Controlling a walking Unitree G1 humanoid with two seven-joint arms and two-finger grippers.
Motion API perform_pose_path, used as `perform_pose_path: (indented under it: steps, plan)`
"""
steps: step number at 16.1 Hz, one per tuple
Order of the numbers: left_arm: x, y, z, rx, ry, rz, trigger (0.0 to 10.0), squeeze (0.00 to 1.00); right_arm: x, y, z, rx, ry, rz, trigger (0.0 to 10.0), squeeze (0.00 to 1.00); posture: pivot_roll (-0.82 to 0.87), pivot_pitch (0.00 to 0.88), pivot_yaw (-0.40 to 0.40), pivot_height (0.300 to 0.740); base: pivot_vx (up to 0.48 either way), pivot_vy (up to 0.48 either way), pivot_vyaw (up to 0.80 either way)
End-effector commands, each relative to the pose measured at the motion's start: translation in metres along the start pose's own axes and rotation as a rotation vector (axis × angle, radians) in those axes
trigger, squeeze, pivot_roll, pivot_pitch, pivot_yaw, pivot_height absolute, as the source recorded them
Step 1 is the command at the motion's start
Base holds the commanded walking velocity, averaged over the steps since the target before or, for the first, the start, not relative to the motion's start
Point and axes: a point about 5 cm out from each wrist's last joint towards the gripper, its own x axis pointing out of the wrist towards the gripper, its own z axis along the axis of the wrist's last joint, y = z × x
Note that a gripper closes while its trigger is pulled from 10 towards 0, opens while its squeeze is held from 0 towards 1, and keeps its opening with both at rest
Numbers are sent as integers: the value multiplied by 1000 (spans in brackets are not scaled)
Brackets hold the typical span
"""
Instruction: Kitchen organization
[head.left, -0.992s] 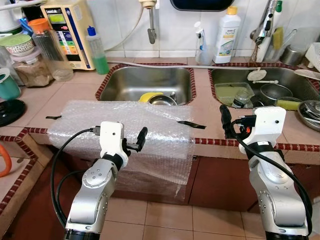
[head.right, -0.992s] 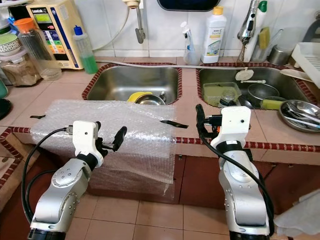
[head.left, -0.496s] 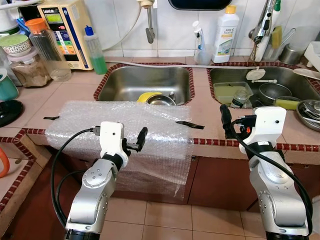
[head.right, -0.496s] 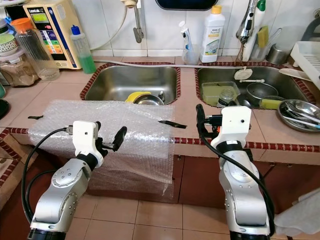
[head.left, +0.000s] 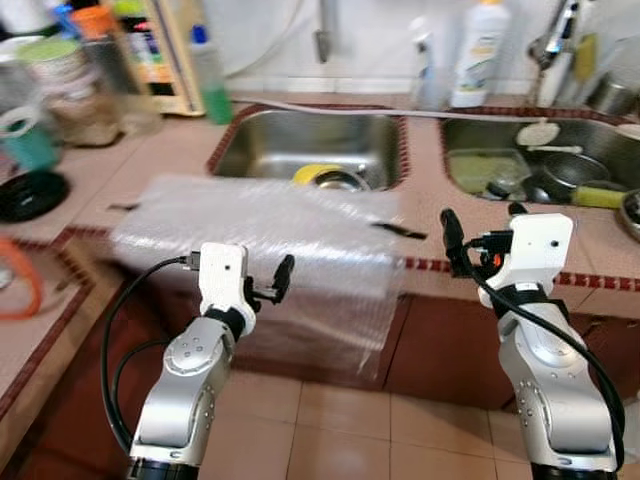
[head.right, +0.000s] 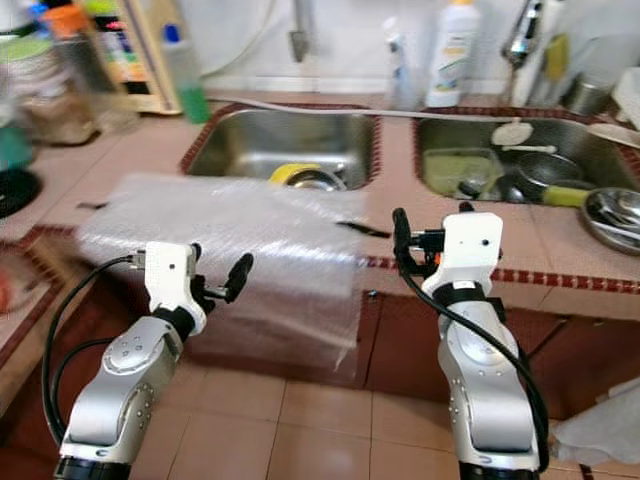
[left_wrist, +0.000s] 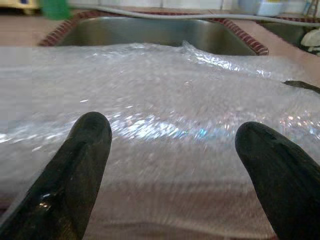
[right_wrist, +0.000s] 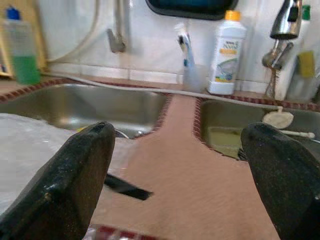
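Note:
A sheet of clear bubble wrap (head.left: 260, 225) lies on the tiled counter (head.left: 430, 215) and hangs over its front edge. My left gripper (head.left: 270, 288) is open just in front of the hanging part, a little above counter height; in the left wrist view its fingers (left_wrist: 85, 150) frame the bubble wrap (left_wrist: 165, 90) without touching it. My right gripper (head.left: 470, 240) is open at the counter's edge, facing the strip of counter between the left sink (head.left: 365, 125) and the right sink (head.left: 455, 135). A black strip (head.left: 398, 230) lies on the counter by the sheet's right corner.
The left sink holds a yellow item (head.left: 315, 175) and a metal bowl; the right sink holds dishes (head.left: 560, 170). A white soap bottle (head.left: 480, 55) and a green bottle (head.left: 208, 75) stand at the back wall, jars (head.left: 80, 100) at far left. Tiled floor (head.left: 330, 420) lies below.
The whole picture has shifted and blurred, so the camera has moved; the counter now sits a little higher and further right. Both arms keep the same pose, with open grippers.

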Motion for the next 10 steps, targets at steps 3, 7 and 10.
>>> perform_pose_path:
  steps: [3, 7, 10]
  plan:
    - [0, 2, 2, 2, -7, 2, 10000, 0, 1, 0, 3, 1, -13, 6, 10000, 0, -37, 0, 91, 740, 0, 0, 0]
    - [0, 2, 3, -6, -10, 4, 10000, 0, 1, 0, 3, 2, -14, 3, 10000, 0, -38, 0, 92, 740, 0, 0, 0]
    - [1, 2, 4, -6, -13, 1, 10000, 0, 1, 0, 3, 2, -14, 2, 10000, 0, -39, 0, 93, 740, 0, 0, 0]
